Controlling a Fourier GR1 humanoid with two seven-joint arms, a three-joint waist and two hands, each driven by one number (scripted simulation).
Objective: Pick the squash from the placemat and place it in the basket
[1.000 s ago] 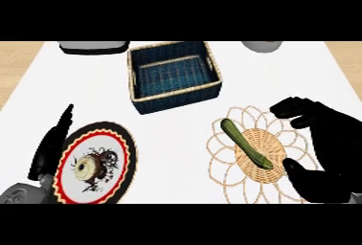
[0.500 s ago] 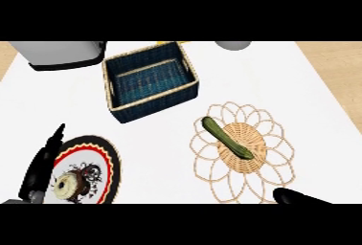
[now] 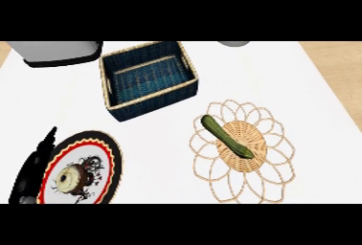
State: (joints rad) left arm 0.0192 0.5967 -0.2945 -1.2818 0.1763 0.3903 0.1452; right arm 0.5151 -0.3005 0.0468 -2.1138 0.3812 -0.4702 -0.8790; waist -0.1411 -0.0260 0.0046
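Note:
A dark green squash [image 3: 226,136] lies slantwise on the woven, flower-shaped placemat [image 3: 277,178] at the right of the counter. The dark blue basket [image 3: 157,102] with a tan rim stands behind and to the left of the mat, with nothing in it. Only my left hand [image 3: 34,163] shows, at the lower left edge beside a plate, fingers straight and pointing up, far from the squash. No part of my right hand appears in the head view.
A round plate [image 3: 107,149] with a red and black rim and a small beige object on it sits at the lower left. A grey appliance [image 3: 60,50] stands at the back left, and a grey object [image 3: 233,43] at the back edge.
My right hand, which hovered over the placemat beside the squash, has pulled back out of view. The squash still lies on the mat. The view has shifted, so everything sits further left.

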